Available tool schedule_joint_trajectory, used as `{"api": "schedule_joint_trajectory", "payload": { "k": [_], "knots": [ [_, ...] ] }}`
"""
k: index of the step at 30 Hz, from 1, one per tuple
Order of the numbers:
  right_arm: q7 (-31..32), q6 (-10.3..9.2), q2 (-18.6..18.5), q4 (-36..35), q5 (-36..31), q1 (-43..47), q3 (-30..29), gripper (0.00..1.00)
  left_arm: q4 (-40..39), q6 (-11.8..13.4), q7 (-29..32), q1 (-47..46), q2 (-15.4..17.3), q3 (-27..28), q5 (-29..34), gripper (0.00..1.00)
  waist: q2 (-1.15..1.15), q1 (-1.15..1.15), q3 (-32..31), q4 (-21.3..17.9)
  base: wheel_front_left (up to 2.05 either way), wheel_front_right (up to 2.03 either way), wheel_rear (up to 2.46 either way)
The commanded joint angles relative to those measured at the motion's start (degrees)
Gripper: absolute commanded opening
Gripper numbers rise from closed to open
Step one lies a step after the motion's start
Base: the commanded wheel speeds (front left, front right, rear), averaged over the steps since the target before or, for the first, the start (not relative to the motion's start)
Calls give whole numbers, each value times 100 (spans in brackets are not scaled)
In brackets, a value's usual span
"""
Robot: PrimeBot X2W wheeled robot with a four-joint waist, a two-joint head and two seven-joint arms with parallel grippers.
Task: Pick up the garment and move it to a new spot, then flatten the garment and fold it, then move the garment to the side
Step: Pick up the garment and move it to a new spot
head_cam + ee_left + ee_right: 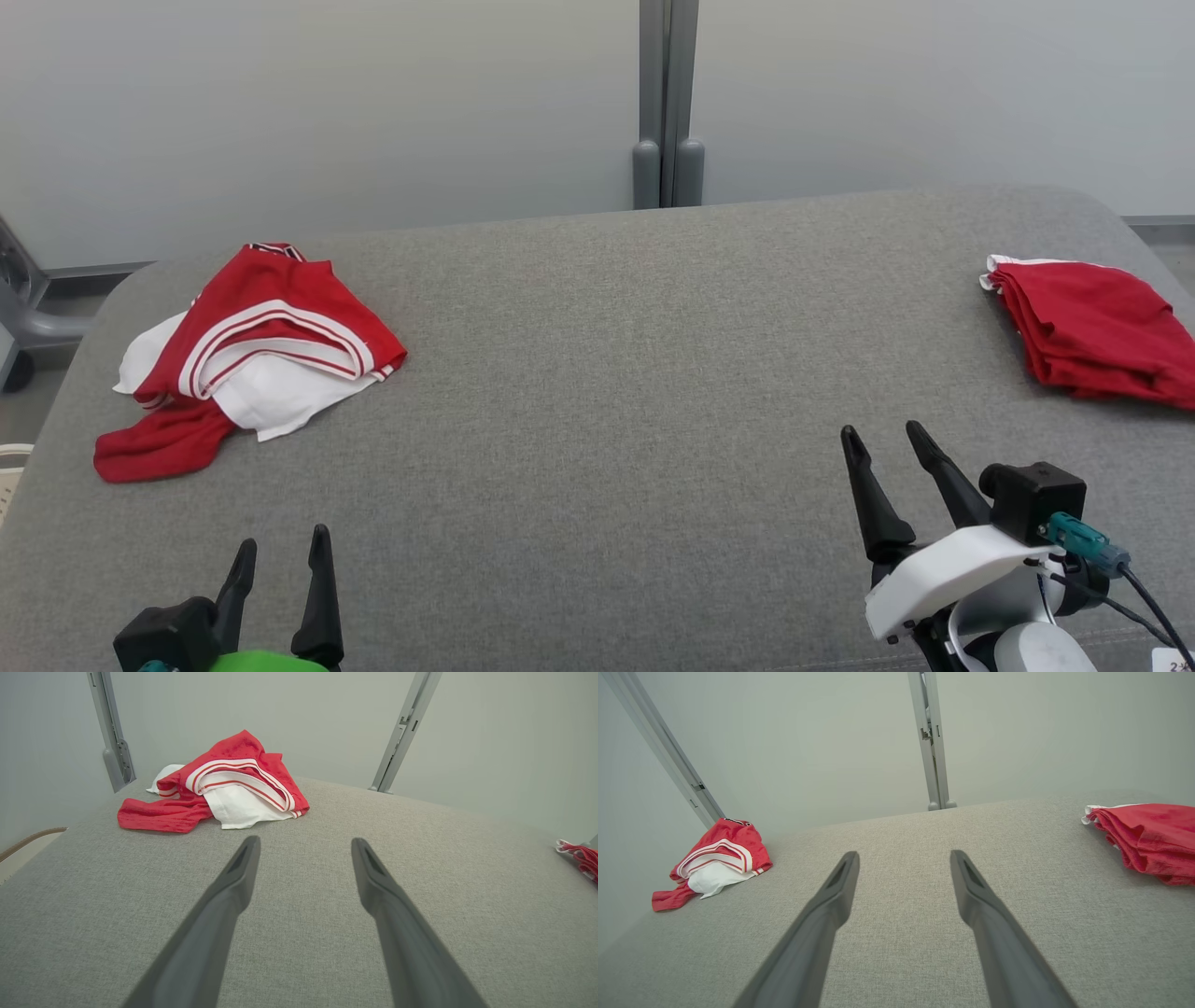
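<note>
Well, I see left end effector (284,536) and right end effector (880,428) both released, nothing held, parked raised prob. bec. pickup not begun; crumpled garment (252,355) lies far-left on worktop (597,373), well apart.

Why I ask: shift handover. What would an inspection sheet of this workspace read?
Surface: grey padded table, bare in the middle.
Job's things: crumpled red-and-white garment lying far left.
Clutter: folded red garment at the far right edge.
Grippers: left pincer open, empty; right pincer open, empty; both apart from the cloth.
Cables: black cable at the right wrist.
Surroundings: pale wall with a grey post.
</note>
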Motion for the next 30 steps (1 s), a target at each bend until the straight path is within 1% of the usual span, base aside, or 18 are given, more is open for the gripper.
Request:
{"api": "schedule_joint_trajectory", "payload": {
  "k": [1,6,11,16,25,30],
  "knots": [
    [-29,-4,-5,13,18,88,-14,100,-19,2,-4,-77,26,10,30,100,0,0,-1,12,0,0,0],
    [-35,-3,-5,21,-40,95,-46,100,-31,6,34,-124,53,-19,59,100,0,0,-4,132,0,0,0],
    [-56,-3,-4,32,-95,113,-69,100,-33,7,56,-189,106,-33,102,100,0,0,5,412,0,0,0],
    [-81,-4,-5,44,-57,108,-85,100,-46,18,95,-253,172,-61,175,100,0,0,24,872,0,0,0],
    [-200,-3,-7,134,53,46,-1,100,-78,41,167,-308,279,-81,235,100,0,0,62,1881,0,0,0],
    [-272,-4,-8,220,125,-25,65,100,-110,69,154,-320,293,-60,246,100,0,0,72,2286,0,0,0]
  ]
}}
